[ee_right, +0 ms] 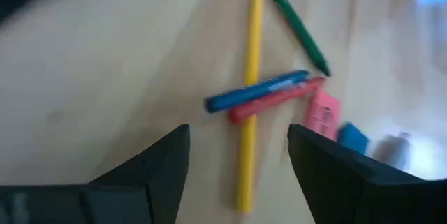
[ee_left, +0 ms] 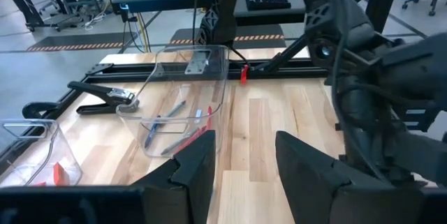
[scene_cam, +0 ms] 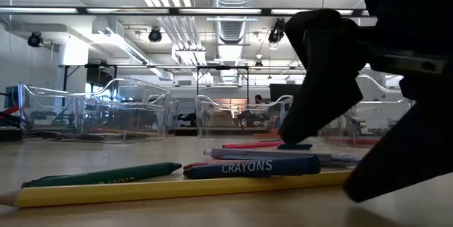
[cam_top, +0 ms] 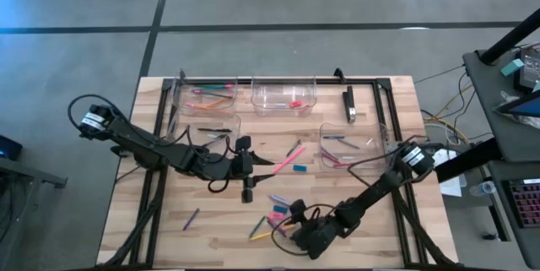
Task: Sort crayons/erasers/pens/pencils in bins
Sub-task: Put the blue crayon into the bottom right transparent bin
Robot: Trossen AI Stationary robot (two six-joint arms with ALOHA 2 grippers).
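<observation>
My right pincer [ee_right: 237, 175] hangs open and empty just above the near edge of the table [cam_top: 211, 237], fingers spread to either side of the yellow pencil [ee_right: 249, 91], which I judge to be my next pick. The pencil lies flat, its long axis running straight away from my wrist between the fingers, so I would have to close across its width. A blue crayon [ee_right: 257, 91] and a red crayon [ee_right: 276, 100] lie crosswise over it, side by side and touching, nearly square to the pencil. A green crayon [ee_right: 297, 25] slants away from the pencil's far end. Beside the red crayon sit a pink eraser [ee_right: 321, 114] and a blue eraser [ee_right: 353, 139]. That crossing is likely why I hover low on the pencil's near part: gripping there should clear the crayons.

My left pincer [ee_left: 241, 161] waits, open with nothing in it, over the middle of the table, facing the right-hand bin [ee_left: 185, 95], which holds a few slim sticks. Two more bins stand along the far side, and a third in front of the left one; one [cam_top: 202, 95] holds pencils.
</observation>
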